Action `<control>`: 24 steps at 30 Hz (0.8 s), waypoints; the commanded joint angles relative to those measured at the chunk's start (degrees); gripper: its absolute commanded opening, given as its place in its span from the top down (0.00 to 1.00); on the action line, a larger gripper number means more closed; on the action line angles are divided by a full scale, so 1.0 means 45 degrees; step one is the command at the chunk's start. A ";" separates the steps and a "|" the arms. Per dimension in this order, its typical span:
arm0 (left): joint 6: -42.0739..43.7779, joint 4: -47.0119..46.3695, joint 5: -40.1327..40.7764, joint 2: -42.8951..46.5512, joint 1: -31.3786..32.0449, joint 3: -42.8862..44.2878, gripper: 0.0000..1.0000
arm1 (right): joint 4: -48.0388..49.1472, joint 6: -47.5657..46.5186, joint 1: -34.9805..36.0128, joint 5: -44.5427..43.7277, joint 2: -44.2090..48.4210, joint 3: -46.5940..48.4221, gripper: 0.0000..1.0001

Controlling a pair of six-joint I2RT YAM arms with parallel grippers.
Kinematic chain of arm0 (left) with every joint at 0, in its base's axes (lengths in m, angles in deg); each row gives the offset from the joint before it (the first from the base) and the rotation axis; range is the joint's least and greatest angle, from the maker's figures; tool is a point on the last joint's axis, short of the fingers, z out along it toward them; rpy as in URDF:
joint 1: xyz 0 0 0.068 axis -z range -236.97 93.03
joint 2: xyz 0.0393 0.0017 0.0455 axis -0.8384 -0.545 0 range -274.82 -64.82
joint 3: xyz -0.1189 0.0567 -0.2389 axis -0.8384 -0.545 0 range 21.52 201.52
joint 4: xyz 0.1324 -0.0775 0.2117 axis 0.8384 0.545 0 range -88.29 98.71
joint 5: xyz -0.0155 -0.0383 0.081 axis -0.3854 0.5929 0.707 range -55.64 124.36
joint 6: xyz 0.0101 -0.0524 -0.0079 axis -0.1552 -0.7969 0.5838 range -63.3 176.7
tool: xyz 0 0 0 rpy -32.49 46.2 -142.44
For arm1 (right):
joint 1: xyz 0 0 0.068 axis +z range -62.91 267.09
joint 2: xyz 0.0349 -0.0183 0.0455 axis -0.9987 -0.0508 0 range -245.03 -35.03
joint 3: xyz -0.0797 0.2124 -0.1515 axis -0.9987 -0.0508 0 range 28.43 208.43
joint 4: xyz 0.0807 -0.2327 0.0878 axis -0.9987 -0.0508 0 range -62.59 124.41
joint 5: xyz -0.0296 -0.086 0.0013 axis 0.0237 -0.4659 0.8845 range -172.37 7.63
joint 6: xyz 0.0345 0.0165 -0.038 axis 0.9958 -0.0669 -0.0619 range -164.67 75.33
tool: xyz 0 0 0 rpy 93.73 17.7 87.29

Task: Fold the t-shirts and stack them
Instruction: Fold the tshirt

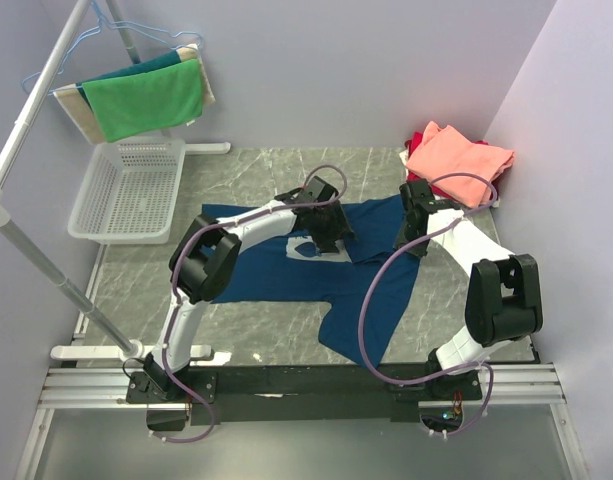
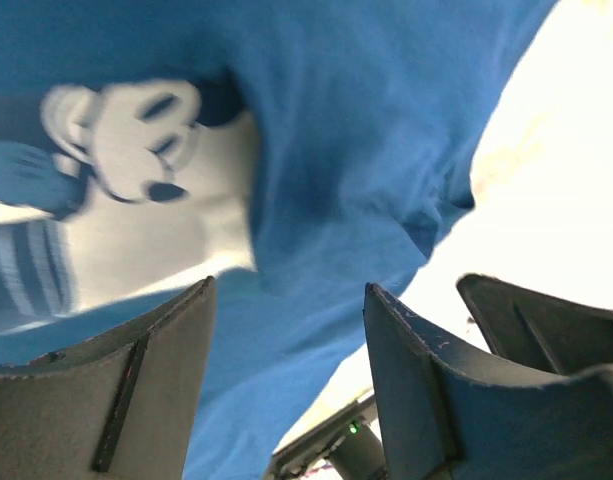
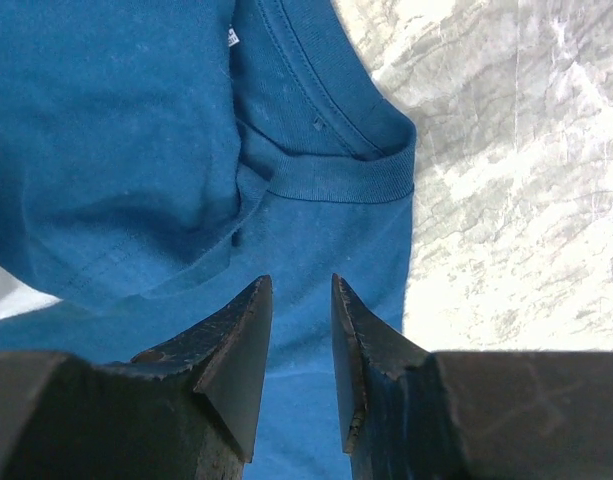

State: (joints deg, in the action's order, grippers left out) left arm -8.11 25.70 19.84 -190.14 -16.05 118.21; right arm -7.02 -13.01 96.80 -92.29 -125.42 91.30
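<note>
Over the navy shirt (image 1: 276, 272), the left gripper (image 2: 286, 292) gapes wide, the right gripper (image 3: 302, 282) sits narrow and empty; the left should pinch the folded-over flap while the right stays still.

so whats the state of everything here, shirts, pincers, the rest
navy t-shirt, spread on the table, unfinished, a flap folded over part of the print
salmon-pink t-shirt, folded, on top of the red one
red t-shirt, under the pink one, mostly hidden
left pincer, open, over the print
right pincer, slightly open, by the collar, holding nothing
basket, upright
green cloth, hanging
</note>
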 commanded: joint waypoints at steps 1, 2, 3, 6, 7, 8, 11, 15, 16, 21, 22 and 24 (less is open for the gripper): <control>-0.0264 -0.0351 -0.0638 -0.0120 0.0358 0.0624 0.35 | 0.0417 -0.0043 -0.0147 -0.0180 0.0204 0.0013 0.63; -0.0303 -0.0292 -0.0698 -0.0237 0.0378 0.0682 0.35 | 0.0418 -0.0063 -0.0167 -0.0180 0.0204 -0.0006 0.63; -0.0303 -0.0253 -0.0698 -0.0296 0.0436 0.0741 0.36 | 0.0418 -0.0082 -0.0186 -0.0180 0.0184 0.0013 0.63; -0.0284 -0.0038 -0.0639 -0.0452 0.0592 0.0800 0.37 | 0.0437 -0.0102 -0.0245 -0.0180 0.0165 0.0013 0.63; -0.0303 0.0001 -0.0640 -0.0472 0.0631 0.0780 0.38 | 0.0456 -0.0121 -0.0245 -0.0180 0.0145 -0.0006 0.63; -0.0303 0.0040 -0.0562 -0.0549 0.0670 0.0761 0.38 | 0.0457 -0.0102 -0.0245 -0.0180 0.0145 -0.0007 0.63; -0.0264 0.0216 -0.0445 -0.0725 0.0788 0.0780 0.40 | 0.0495 -0.0102 -0.0284 -0.0180 0.0145 -0.0084 0.63; 0.0008 0.0003 -0.0346 -0.0979 0.0808 0.0839 0.43 | 0.0495 -0.0102 -0.0304 -0.0102 0.0106 -0.0124 0.64; 0.0048 -0.0018 -0.0347 -0.1057 0.0807 0.0858 0.43 | 0.0496 -0.0102 -0.0323 -0.0083 0.0125 -0.0104 0.64; 0.0166 0.0041 -0.0366 -0.1565 0.0807 0.1385 0.45 | 0.0281 -0.0180 -0.0323 -0.0161 0.0067 0.0032 0.64; 0.0165 0.0060 -0.0366 -0.1624 0.0807 0.1502 0.46 | 0.0281 -0.0180 -0.0323 -0.0180 0.0048 0.0052 0.64; 0.0204 0.0040 -0.0405 -0.1624 0.0808 0.1522 0.49 | 0.0261 -0.0161 -0.0343 -0.0180 -0.0030 0.0013 0.64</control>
State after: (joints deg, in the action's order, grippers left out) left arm -8.46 26.44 17.76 -196.37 -12.64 122.75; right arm -6.25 -13.27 95.77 -92.20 -125.42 90.95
